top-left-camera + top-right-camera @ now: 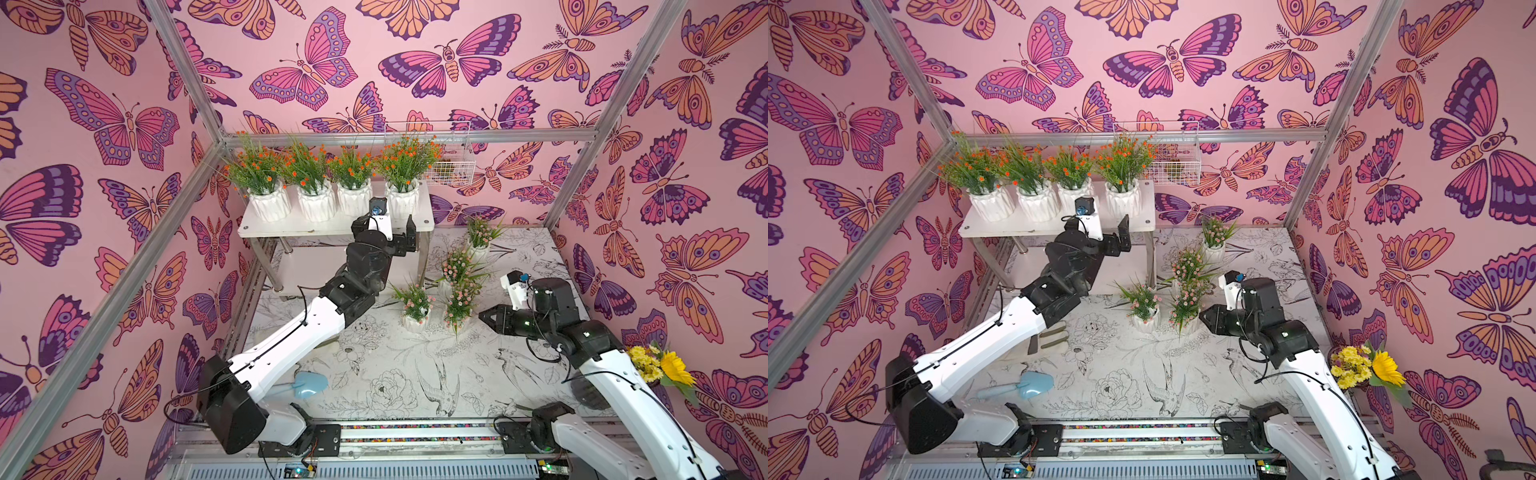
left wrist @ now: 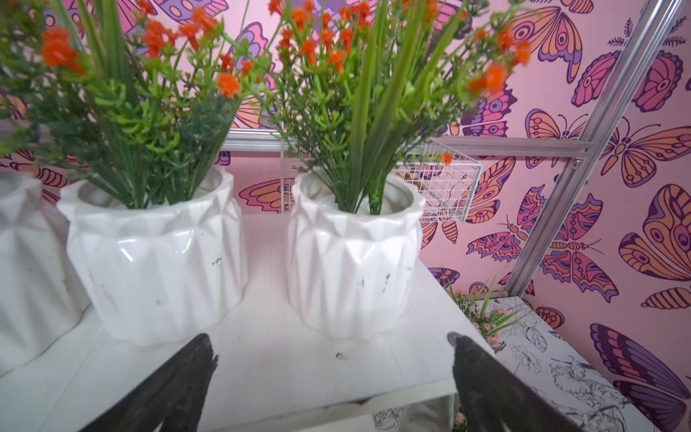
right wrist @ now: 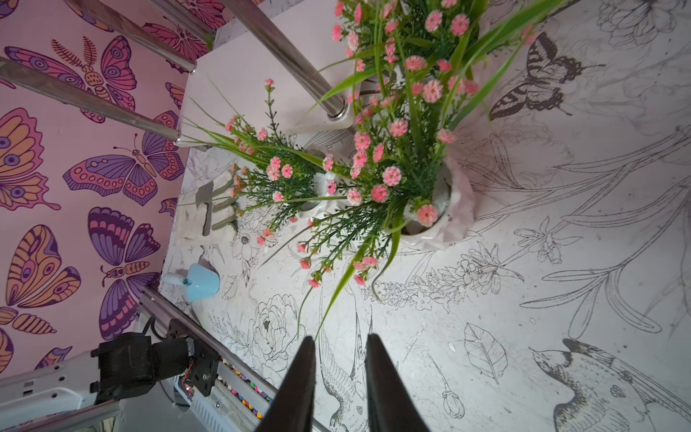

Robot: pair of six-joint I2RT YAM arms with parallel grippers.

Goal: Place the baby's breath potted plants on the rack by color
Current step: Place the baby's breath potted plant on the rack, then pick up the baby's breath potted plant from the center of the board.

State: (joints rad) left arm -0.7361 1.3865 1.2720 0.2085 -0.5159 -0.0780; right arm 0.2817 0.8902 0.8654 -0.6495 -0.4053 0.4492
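Four orange plants (image 1: 311,166) line the rack (image 1: 291,227), upper centre in both top views. Left claw (image 2: 329,338) gapes empty before the rightmost pot (image 2: 355,258); right claw (image 3: 341,338), narrowly parted, grips nothing.

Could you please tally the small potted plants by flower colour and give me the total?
Orange plants, in a row on top of the rack: 4
Pink plants, standing on the table: 4
Total: 8
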